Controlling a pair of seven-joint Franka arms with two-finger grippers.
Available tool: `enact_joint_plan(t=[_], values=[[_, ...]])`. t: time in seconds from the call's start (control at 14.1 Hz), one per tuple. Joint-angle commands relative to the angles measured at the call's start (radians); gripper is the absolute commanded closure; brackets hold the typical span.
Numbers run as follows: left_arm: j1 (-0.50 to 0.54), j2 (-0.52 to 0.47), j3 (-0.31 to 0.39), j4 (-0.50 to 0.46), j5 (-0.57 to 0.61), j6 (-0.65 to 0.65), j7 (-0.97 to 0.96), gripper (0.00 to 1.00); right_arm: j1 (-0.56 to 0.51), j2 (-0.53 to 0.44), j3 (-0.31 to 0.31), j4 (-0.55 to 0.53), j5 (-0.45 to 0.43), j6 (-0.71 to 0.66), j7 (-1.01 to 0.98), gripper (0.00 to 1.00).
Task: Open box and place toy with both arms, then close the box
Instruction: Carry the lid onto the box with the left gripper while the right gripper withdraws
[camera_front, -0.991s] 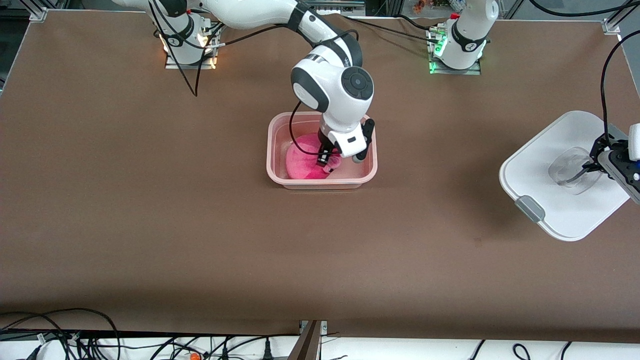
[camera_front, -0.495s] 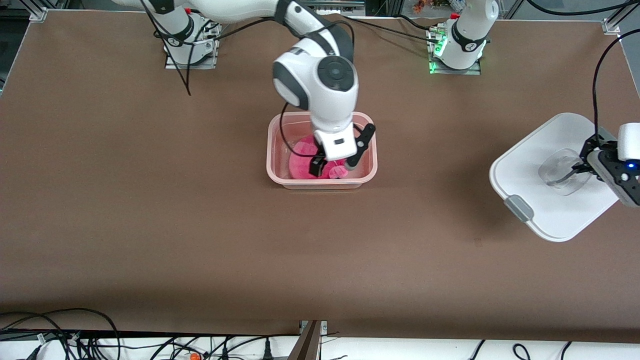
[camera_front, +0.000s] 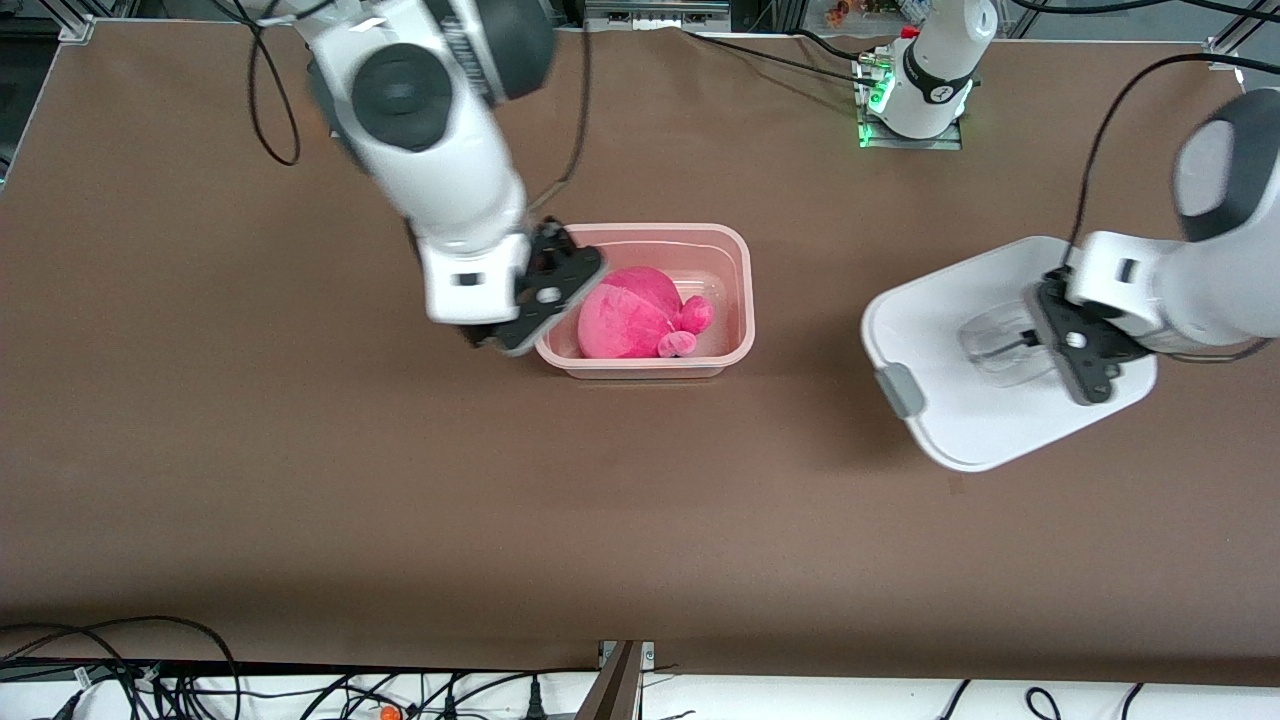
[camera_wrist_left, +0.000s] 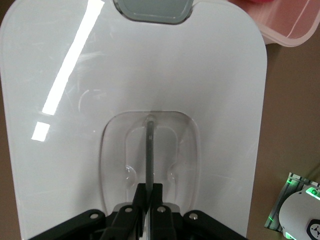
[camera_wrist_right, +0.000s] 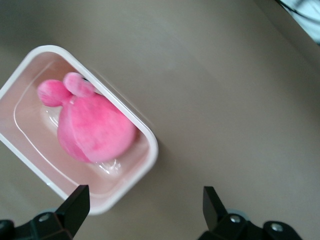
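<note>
The right claw (camera_front: 520, 335) was seen raised over the nine o'clock rim of the pink tub (camera_front: 738, 300), fingers (camera_wrist_right: 75, 205) spread apart and empty. The pink plush toy (camera_front: 630, 315) was lying inside the tub. Toward three o'clock, the white lid (camera_front: 940, 420) was held above the surface (camera_front: 300, 480), its clear handle (camera_wrist_left: 148, 150) clamped in the left claw (camera_front: 1035, 340).

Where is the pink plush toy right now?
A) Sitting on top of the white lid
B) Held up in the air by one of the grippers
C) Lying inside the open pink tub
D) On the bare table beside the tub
C: the pink plush toy lies inside the open tub, with the right gripper open and clear of it.
</note>
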Motion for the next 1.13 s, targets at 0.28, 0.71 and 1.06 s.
enact_joint_plan(t=[0.28,0.71,1.06], values=[[-0.329,0.062,0.010,0.019,0.004,0.114,-0.053,1.00,-0.041,-0.308,-0.172,-0.348,0.039,-0.012,0.068,0.00],[-0.513,0.191,0.012,0.078,-0.034,0.153,-0.124,1.00,-0.319,-0.529,0.040,-0.597,-0.007,0.025,0.281,0.00],[-0.628,0.316,0.022,0.175,-0.026,0.193,-0.253,1.00,-0.429,-0.573,0.054,-0.648,-0.036,0.034,0.239,0.00]])
